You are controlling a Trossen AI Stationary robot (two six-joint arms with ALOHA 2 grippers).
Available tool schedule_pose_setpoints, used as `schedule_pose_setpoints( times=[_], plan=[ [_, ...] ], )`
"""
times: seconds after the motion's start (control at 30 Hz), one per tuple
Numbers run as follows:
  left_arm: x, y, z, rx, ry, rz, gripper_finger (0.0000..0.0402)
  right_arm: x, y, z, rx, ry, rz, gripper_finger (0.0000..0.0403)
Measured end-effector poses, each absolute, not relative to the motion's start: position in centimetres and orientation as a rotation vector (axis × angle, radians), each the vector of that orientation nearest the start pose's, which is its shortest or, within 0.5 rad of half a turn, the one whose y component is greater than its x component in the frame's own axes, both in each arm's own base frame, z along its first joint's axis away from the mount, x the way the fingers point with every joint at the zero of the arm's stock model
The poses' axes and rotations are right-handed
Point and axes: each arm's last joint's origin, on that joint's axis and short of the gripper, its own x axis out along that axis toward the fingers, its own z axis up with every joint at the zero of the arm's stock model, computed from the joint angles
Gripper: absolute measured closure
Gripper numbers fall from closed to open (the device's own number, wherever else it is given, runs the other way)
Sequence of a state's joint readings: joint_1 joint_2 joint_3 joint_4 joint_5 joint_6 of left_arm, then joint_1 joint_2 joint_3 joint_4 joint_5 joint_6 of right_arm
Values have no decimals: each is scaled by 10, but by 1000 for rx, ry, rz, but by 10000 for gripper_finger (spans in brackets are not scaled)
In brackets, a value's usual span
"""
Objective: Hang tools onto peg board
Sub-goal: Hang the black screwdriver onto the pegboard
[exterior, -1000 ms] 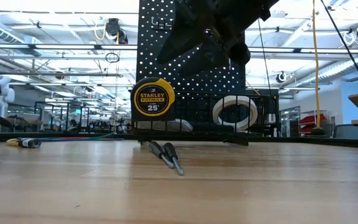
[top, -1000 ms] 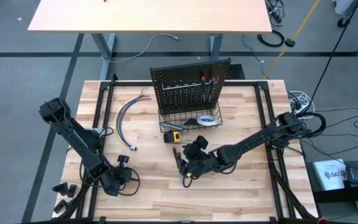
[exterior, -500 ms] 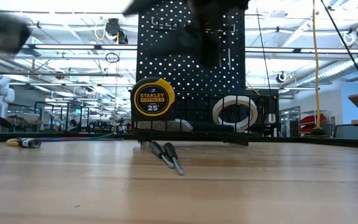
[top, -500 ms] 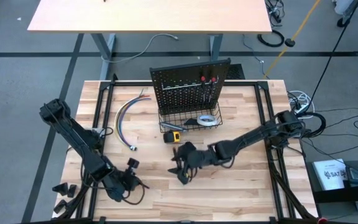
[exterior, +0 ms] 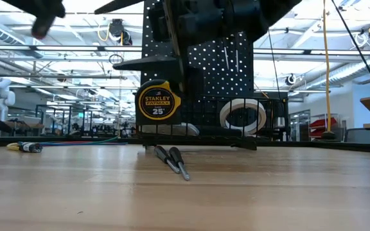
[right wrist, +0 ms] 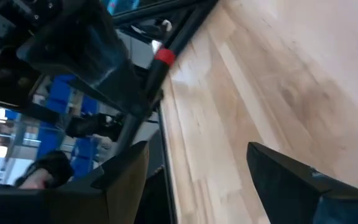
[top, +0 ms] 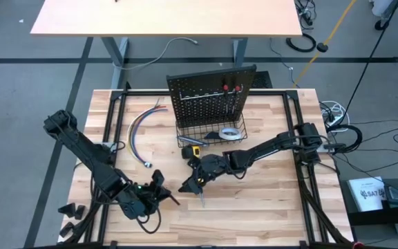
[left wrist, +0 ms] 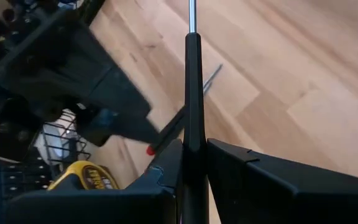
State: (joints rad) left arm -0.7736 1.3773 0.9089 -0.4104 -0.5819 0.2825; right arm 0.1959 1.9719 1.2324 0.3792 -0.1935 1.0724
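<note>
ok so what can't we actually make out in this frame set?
- Left gripper: clamps a screwdriver; its handle end is hidden between the fingers in the left wrist view.
- Right gripper: fingers spread; the high view is too small to show whether they touch the screwdriver.
- Peg board: the arms block much of it in the low view, so the tools hung there can't be counted.

tape measure before the peg board; two screwdrivers nearer; tape roll in basket.

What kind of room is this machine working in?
Probably a large robotics lab or workshop: exposed ceiling beams and lights behind the wooden table, a pegboard with tools, and loose cables on the grey floor.
</note>
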Motion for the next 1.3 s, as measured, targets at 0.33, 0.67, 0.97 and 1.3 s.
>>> schedule_pose_setpoints(
  times=[0.33, 0.67, 0.97, 1.3],
  plan=[
    [220, -163, 235, 816, 697, -214, 348, 429, 92, 195, 1065, 466, 192, 138],
    [229, -150, 235, 796, 718, -167, 347, 427, 97, 194, 1060, 498, 243, 155],
    [230, -149, 234, 757, 729, -220, 347, 428, 95, 194, 1023, 486, 241, 250],
    [230, -150, 234, 753, 734, -241, 347, 428, 95, 195, 955, 473, 257, 394]
  ],
)
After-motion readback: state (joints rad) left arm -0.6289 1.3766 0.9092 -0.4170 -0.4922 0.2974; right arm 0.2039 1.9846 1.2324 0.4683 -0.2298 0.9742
